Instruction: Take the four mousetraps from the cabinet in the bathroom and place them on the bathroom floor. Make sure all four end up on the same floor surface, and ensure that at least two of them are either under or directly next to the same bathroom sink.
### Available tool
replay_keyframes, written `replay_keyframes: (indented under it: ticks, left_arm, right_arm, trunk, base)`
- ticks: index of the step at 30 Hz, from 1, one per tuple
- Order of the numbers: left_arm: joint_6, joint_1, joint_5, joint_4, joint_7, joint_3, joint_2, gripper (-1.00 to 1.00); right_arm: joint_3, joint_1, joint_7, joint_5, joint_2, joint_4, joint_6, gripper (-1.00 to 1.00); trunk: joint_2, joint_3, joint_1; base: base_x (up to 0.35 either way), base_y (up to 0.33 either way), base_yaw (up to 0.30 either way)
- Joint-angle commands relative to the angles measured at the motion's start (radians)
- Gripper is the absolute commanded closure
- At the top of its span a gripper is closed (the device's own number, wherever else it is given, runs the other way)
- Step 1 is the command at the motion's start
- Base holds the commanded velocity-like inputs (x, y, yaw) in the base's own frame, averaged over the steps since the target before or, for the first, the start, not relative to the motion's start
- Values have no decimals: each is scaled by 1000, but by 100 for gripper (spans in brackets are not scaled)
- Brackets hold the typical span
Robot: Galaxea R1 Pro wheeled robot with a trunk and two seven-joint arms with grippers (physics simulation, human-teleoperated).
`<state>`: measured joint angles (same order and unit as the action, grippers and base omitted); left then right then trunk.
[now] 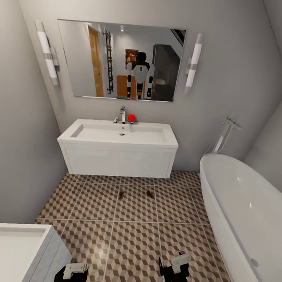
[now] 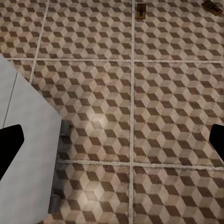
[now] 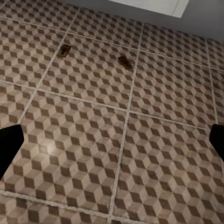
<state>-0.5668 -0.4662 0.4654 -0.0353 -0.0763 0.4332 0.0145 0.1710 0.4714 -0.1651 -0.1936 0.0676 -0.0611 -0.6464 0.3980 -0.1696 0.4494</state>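
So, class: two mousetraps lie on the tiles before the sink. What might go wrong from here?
1. The two mousetraps lie in the robot's path to the sink; rolling forward could knock them.
2. Both the left pincer and the right pincer look empty, so the remaining traps still need fetching.

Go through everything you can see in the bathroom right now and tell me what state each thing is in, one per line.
Left mousetrap: flat on the tiled floor, in front of the sink.
Right mousetrap: flat on the same floor, apart from the first.
Sink: basin empty, no water seen running from the tap.
Bathtub: empty.
Left tool: open, holding nothing.
Right tool: open, holding nothing.
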Motion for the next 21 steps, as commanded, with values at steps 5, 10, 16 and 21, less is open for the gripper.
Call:
replay_keyframes:
  ticks: [5, 10, 16, 21]
  left_arm:
    - [-6, -2, 2, -4, -5, 9, 1, -100]
    - [-5, -1, 2, -4, -5, 9, 1, -100]
    - [-7, -1, 2, -4, -5, 8, -2, -100]
    - [-7, 0, 1, -4, -5, 8, -2, -100]
  right_arm:
    - [4, 1, -10, -9, 0, 1, -1, -100]
    - [4, 1, -10, -9, 1, 1, -1, -100]
    - [4, 0, -7, -9, 0, 2, 0, -100]
    - [5, -3, -7, -10, 0, 2, 1, -100]
  trunk:
    - [2, -2, 1]
    - [2, -2, 1]
    - [2, -2, 1]
    - [2, -2, 1]
  base:
    - [0, 0, 0]
    - [0, 0, 0]
    - [0, 0, 0]
    - [0, 0, 0]
